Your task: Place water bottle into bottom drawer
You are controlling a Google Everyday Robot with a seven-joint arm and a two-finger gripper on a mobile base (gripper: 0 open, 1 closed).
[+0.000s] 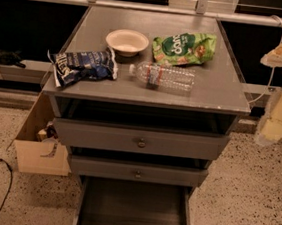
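The clear water bottle (164, 76) is wearing a red-and-white band; the pale yellow gripper (274, 124) is hanging past the right edge of the grey tabletop (223, 90).

One high frontal view, angled down at cabinet (218, 90), fairly near, end effector (274, 123) at right edge

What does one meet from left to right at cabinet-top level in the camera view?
Blue bag → bowl → bottle → hand, at the right edge beside the cabinet. Green bag omitted: it overlaps the bottle.
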